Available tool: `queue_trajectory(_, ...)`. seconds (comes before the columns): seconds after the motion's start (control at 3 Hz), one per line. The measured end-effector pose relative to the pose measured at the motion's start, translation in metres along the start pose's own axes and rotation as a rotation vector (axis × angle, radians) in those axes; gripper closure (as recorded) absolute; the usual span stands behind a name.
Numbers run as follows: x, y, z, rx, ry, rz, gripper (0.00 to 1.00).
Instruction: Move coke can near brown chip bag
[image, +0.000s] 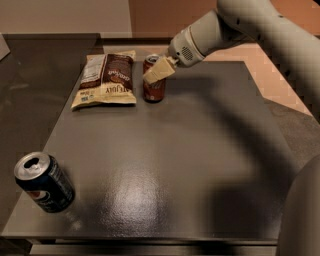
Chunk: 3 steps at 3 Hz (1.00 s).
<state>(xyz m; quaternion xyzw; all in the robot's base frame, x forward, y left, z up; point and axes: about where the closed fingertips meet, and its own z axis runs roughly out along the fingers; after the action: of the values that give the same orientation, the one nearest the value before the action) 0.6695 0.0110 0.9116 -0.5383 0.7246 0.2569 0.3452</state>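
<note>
The coke can (155, 91) stands upright on the dark table (180, 165) at the back, just right of the brown chip bag (107, 78), with a narrow gap between them. The bag lies flat, its dark brown panel facing up. My gripper (153, 75) reaches in from the upper right and is shut on the upper part of the coke can; one cream finger (160, 70) lies across the can's front, the other is hidden behind it.
A dark blue can (44, 182) with a silver open top stands at the front left corner of the table. My arm (240, 25) spans the upper right. The table's edges run close by the bag's left side and the blue can.
</note>
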Motion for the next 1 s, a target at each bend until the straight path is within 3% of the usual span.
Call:
queue_trajectory(0.33,-0.007,-0.001,0.005,0.004,-0.005,-0.024,1.00)
queue_trajectory(1.0,-0.010,-0.004,0.017,0.005,0.027,-0.057,0.58)
